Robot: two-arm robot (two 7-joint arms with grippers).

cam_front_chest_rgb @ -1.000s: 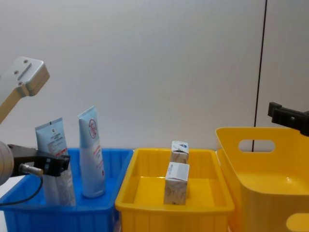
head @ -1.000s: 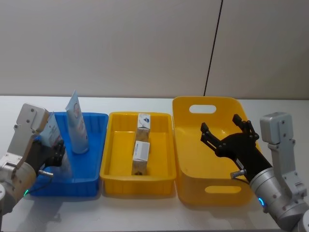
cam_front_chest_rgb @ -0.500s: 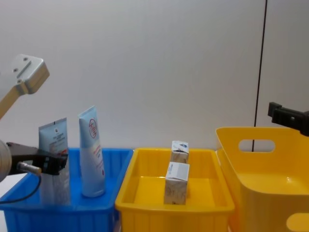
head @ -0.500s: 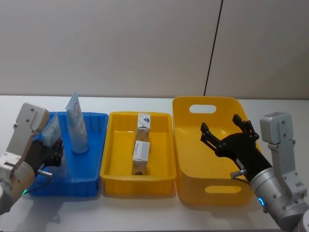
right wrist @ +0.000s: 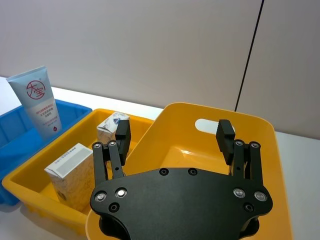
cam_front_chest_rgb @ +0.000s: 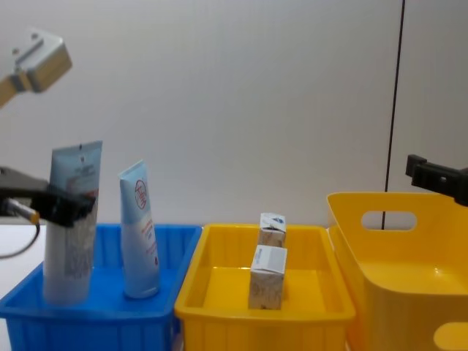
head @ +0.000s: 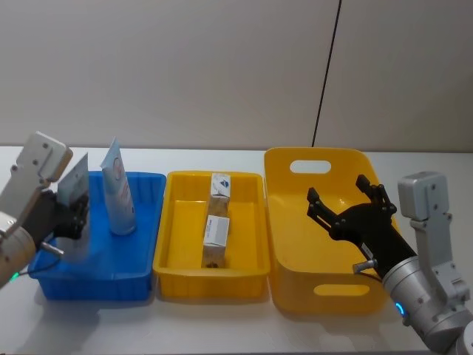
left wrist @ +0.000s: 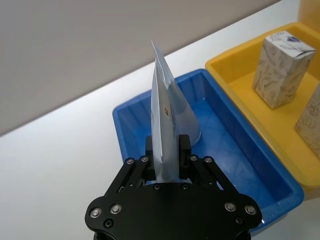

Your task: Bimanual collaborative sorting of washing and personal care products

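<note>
Tube [cam_front_chest_rgb: 73, 252] upright, crimp end up, clamped across its body by left tool [left wrist: 166, 151], over the 9 o'clock end of blue bin [cam_front_chest_rgb: 95, 327]. Second tube [cam_front_chest_rgb: 139, 234] stands in that bin at its 3 o'clock, apart. Front carton [cam_front_chest_rgb: 268, 278] and rear carton [cam_front_chest_rgb: 272, 228] in middle yellow bin [cam_front_chest_rgb: 263, 330], rear at 12 o'clock. Right tool [right wrist: 174, 132] spread wide, empty, over big yellow bin [cam_front_chest_rgb: 395, 292], desk's [head: 185, 325] 3 o'clock end.
</note>
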